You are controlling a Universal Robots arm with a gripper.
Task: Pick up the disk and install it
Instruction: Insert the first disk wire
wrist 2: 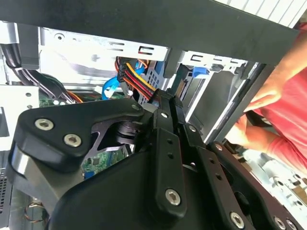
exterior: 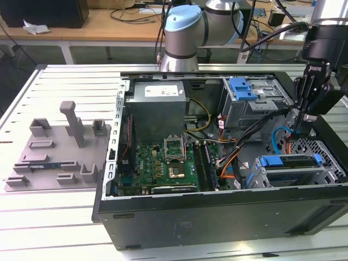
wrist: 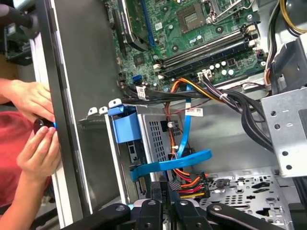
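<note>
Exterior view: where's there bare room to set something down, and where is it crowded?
Free: the slatted table beyond the grey fixture tray, and the strip in front of it, beside the computer case. Crowded: inside the case, cables fill the gap between motherboard and drive cages, where the tool reaches in.

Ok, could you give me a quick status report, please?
Gripper low inside case, beside power cables. Disk in drive cage, blue bracket showing. Person's hands at case wall.
</note>
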